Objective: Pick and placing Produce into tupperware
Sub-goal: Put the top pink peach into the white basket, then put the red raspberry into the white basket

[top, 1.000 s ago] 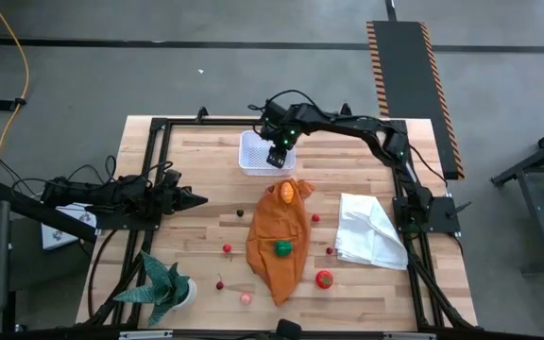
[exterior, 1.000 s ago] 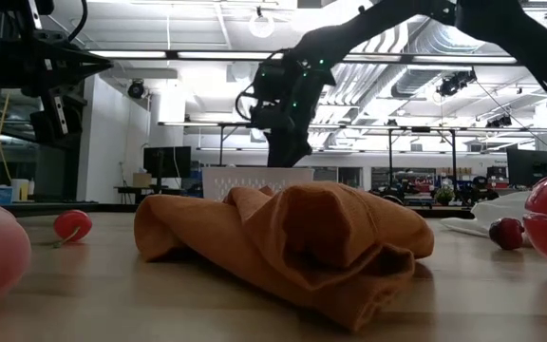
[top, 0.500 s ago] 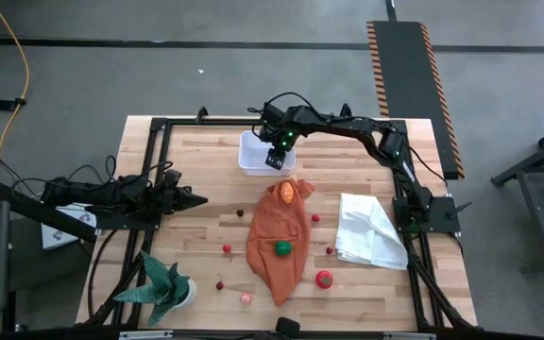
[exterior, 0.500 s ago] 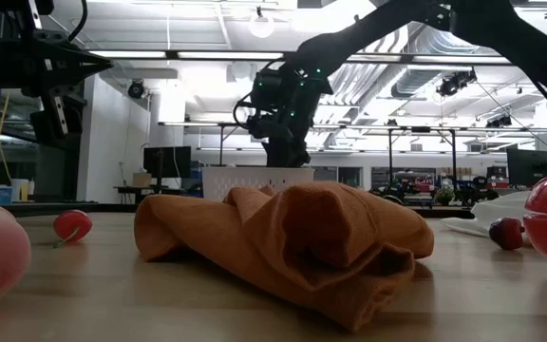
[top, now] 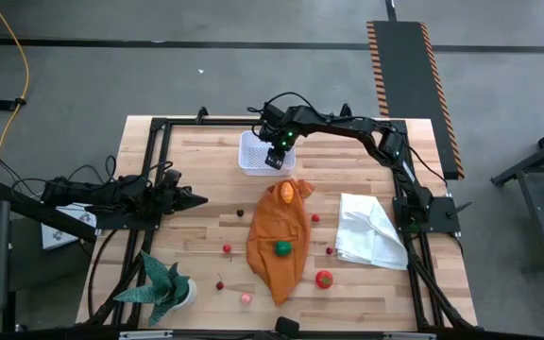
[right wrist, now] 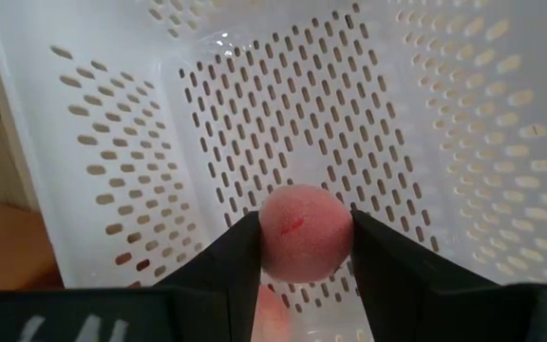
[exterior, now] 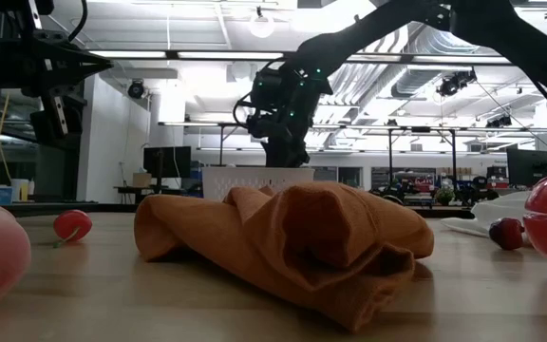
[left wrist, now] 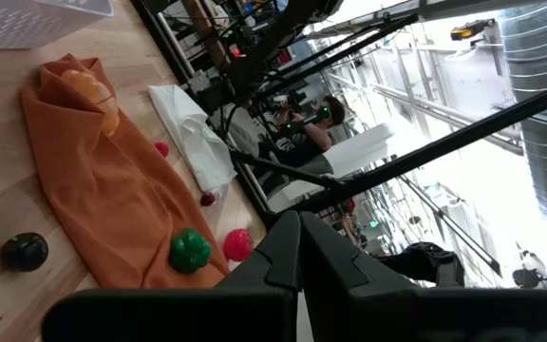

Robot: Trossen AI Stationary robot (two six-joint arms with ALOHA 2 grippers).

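High view: my right gripper [top: 274,159] hangs over the tupperware [top: 253,151]; the left gripper [top: 196,199] waits, jaws together. About 9 produce pieces lie loose on the desk [top: 206,236].

Right wrist view: jaws clamp 1 pink fruit [right wrist: 304,233], unreleased.

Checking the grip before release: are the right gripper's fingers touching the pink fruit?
Touching. The right wrist view shows the right gripper's two dark fingers pressed against both sides of the pink fruit, above the tub.
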